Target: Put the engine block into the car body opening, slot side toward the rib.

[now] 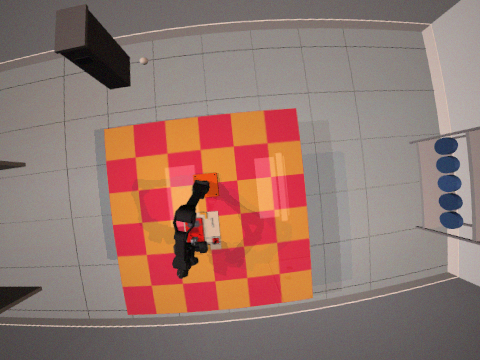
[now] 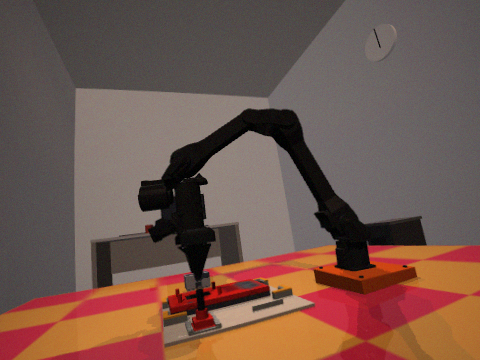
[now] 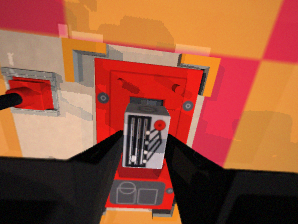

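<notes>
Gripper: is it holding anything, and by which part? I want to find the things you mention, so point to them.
The grey, box-shaped engine block (image 2: 197,281) (image 3: 145,140), pinched by two opposite sides between the black fingers.

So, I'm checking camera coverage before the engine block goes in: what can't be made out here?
- Opening's near end: in the wrist view, the engine block covers it.
- Rib: not identifiable in the wrist view, perhaps behind the block.
- Block's underside: it faces away from the wrist camera.
- Gripper fingertips: in the top view, the arm hides them.
- Clock markings: too small and blurred in the exterior view.
</notes>
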### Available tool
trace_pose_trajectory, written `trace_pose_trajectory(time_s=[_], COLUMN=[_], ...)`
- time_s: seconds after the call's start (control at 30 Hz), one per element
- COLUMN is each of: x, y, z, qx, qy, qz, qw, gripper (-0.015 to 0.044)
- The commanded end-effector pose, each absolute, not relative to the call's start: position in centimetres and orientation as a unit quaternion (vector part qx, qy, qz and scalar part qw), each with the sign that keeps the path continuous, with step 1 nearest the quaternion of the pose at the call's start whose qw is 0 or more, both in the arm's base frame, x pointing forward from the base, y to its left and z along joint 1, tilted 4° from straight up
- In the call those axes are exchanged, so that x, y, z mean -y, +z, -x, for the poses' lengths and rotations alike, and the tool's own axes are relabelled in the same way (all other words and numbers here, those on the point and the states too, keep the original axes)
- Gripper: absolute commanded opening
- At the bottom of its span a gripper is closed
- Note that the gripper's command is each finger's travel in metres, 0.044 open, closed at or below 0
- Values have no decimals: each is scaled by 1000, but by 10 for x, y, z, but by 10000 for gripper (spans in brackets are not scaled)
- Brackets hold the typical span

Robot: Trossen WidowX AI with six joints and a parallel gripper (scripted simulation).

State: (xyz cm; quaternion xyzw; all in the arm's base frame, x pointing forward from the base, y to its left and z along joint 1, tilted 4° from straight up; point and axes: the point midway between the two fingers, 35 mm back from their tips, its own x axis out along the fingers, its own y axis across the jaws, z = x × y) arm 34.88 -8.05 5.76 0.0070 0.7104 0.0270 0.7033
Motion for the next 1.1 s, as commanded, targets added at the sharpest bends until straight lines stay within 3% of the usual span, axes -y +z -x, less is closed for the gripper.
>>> trace_pose_trajectory(time_s=[0.0, 1.07], x=[81, 81], y=[57, 49], z=[-349, -349], qx=[-710, -710], qy=[22, 27], qz=[-9, -5], qw=[704, 704], gripper=[158, 158])
